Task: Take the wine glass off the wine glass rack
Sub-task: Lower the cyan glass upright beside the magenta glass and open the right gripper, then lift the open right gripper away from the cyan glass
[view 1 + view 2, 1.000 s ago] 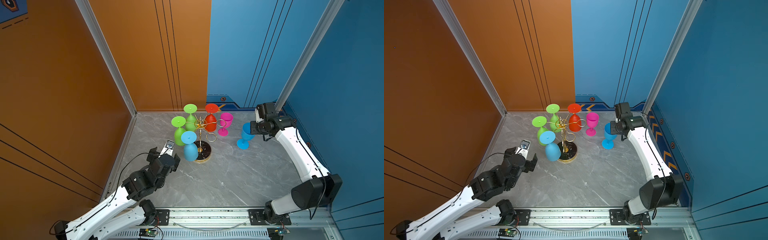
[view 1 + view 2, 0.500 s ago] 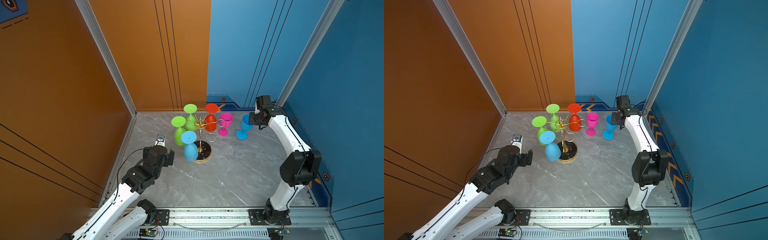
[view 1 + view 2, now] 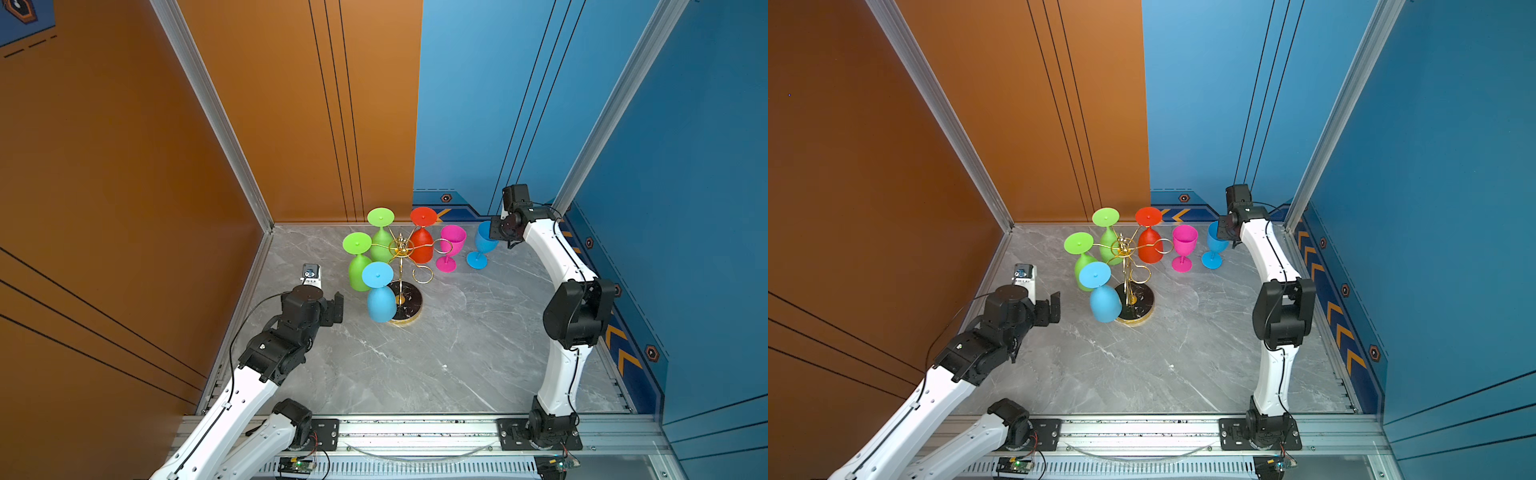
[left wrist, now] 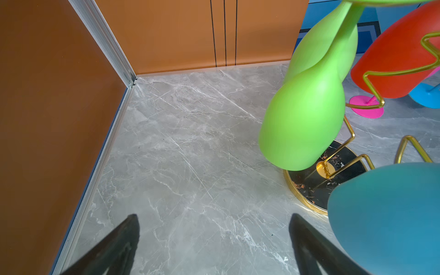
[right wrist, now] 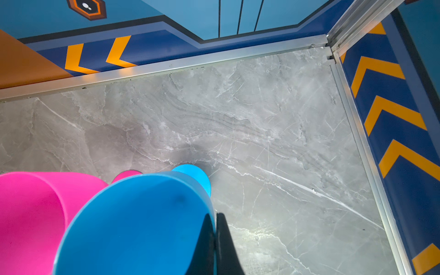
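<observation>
- Wine glass rack [image 3: 400,266] stood mid-table, nearer the back wall, on its black marbled base [image 3: 411,297] w/ gold rim.
- 4 glasses hung upside down from its top loops: front green glass [image 3: 358,270], rear green glass [image 3: 381,243], red glass [image 3: 422,245] and hanging blue glass [image 3: 380,301] (the one nearest your left arm, bowl low beside the base).
- 2 glasses were off the rack, upright on the table [image 3: 457,353] to its right: pink glass [image 3: 451,243], then upright blue glass [image 3: 484,241] just beside it, toward the right back corner.
- Your R gripper [image 5: 215,221] was pinched on the upright blue glass's rim: one finger inside the bowl, one outside, only the wall between them.
- That glass's foot looked down at table level. Couldn't tell from any view whether it actually rested there.
- Your L gripper [image 4: 214,215] was spread wide & empty, over bare table left of the rack.
- In the left wrist view its fingers pointed at bare table, with the front green and hanging blue bowls off to the right, touching neither.
- In both top views the L gripper sat near the hanging blue glass w/ a clear gap between them.
</observation>
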